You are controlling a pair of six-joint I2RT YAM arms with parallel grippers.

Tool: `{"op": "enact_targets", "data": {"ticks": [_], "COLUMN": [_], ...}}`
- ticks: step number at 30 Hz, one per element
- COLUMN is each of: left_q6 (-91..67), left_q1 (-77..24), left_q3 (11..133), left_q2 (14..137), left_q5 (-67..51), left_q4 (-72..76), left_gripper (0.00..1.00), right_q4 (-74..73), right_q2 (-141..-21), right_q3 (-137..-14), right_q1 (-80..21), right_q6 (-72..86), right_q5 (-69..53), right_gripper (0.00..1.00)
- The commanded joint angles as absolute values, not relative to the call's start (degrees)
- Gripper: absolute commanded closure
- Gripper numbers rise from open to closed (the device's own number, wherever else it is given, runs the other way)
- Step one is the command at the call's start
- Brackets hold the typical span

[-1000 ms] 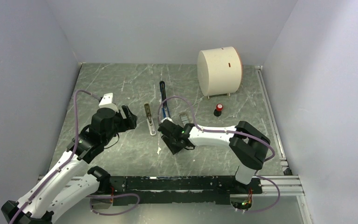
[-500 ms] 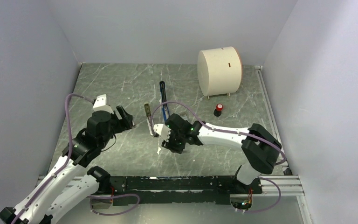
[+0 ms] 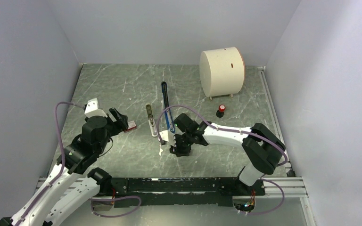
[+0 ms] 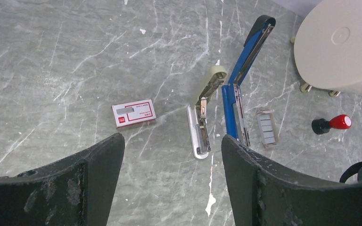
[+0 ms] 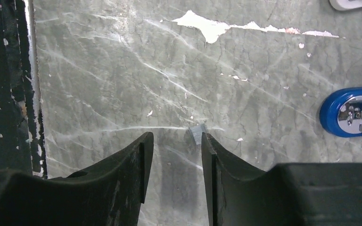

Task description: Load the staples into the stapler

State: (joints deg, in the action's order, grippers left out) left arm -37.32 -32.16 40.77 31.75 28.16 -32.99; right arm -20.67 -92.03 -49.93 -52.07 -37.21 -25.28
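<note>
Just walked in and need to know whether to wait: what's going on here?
Neither arm holds anything. The left gripper hangs open above the table, facing a small red-and-white box. The right gripper points down at the table, jaws apart, with a small grey bit, possibly staples, lying by one fingertip. The blue stapler lies opened out, untouched, with a grey segmented strip beside it.

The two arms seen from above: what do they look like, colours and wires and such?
Both the left arm and right arm have white shells with black joints, and a mauve cable loops along each. The left gripper and right gripper are black, with broad, tapering, scuffed fingers.
</note>
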Motion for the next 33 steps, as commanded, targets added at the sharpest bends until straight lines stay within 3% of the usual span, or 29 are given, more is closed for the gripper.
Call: {"op": "enact_targets", "data": {"ticks": [1,26,33], "left_q6": [-37.70,-36.72,-36.46], "left_q1": [-31.99,-31.99,-31.95], "left_q3": [40.92,40.30,40.66], "left_q2": [33.02,35.22,35.26], "left_q5": [27.19,25.19,25.46], "left_q4": [-31.62,-29.94,-30.22], "left_gripper": [0.20,0.20,0.19], "right_q4": [-18.80,-10.07,-3.69], "right_q2": [-92.22,-93.07,-89.48], "right_q3": [-48.52,-47.33,-47.70], "right_q1": [-51.44,-51.14,-51.22], "right_q6": [-40.75,-38.49,-24.19], "right_q5": [-27.59,-21.65,-18.55], "right_gripper": [0.54,0.51,0.50]}}
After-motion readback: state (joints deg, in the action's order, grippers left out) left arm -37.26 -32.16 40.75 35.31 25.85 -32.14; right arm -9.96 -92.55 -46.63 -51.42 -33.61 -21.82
